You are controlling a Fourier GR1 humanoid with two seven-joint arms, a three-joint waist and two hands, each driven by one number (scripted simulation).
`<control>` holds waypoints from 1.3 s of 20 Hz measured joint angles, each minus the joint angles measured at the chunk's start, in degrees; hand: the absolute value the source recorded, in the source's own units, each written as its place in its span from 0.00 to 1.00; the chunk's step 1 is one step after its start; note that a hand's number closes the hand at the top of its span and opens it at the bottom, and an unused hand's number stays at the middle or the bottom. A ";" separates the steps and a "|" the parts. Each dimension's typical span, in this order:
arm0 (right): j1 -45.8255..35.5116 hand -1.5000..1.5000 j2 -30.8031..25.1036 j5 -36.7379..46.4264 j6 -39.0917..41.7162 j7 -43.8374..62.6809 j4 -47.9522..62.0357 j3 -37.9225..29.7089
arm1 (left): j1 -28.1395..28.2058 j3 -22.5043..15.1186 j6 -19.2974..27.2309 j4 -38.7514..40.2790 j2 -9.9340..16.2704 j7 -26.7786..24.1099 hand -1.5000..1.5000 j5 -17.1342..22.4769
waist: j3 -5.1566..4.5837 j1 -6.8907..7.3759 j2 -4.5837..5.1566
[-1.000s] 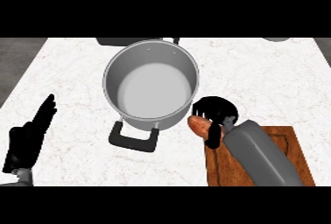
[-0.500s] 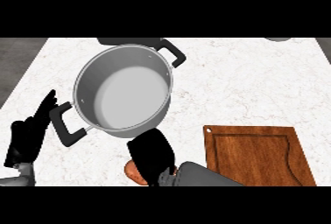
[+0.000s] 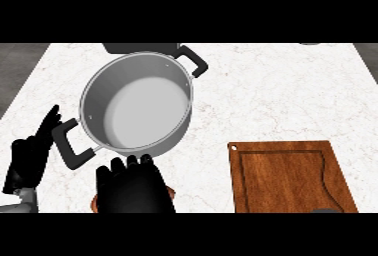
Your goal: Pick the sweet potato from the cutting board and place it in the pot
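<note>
Peeking beneath right hand (image 3: 134, 187) fingers (image 3: 133, 167): sweet potato (image 3: 94, 201).

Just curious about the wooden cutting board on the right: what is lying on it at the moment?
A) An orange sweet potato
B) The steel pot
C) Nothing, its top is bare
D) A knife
C: the cutting board shows only bare wood, while the pot stands apart on the counter.

Robot hand (image 3: 133, 186) over sweet potato (image 3: 94, 202) beside pot (image 3: 136, 107)
</note>
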 measured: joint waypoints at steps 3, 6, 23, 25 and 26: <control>-3.38 1.00 -0.10 -0.65 -2.42 1.83 -2.18 -1.98 | -0.06 -0.18 0.38 -0.19 -0.57 0.03 0.50 -0.22 | 0.01 -0.05 0.15; -6.11 1.00 -0.14 -1.39 -4.45 2.91 -2.62 -4.14 | 0.24 0.13 -0.03 -0.36 -0.29 -0.22 0.50 -0.05 | -0.02 -0.11 0.29; -15.62 1.00 0.31 -7.44 -18.41 -13.02 22.07 -22.96 | 0.87 0.80 -0.68 -1.60 -0.86 0.12 0.50 -0.59 | -0.01 -0.59 0.95; -16.69 1.00 0.33 -8.65 -19.78 -17.12 26.94 -24.88 | 1.08 0.56 -0.55 -2.39 -1.17 0.68 0.50 -0.86 | -0.01 -0.50 0.99; -17.19 1.00 0.34 -9.40 -20.60 -18.60 29.11 -25.21 | 0.55 1.04 -0.87 -2.06 -0.90 0.69 0.50 -0.49 | -0.01 -0.49 1.00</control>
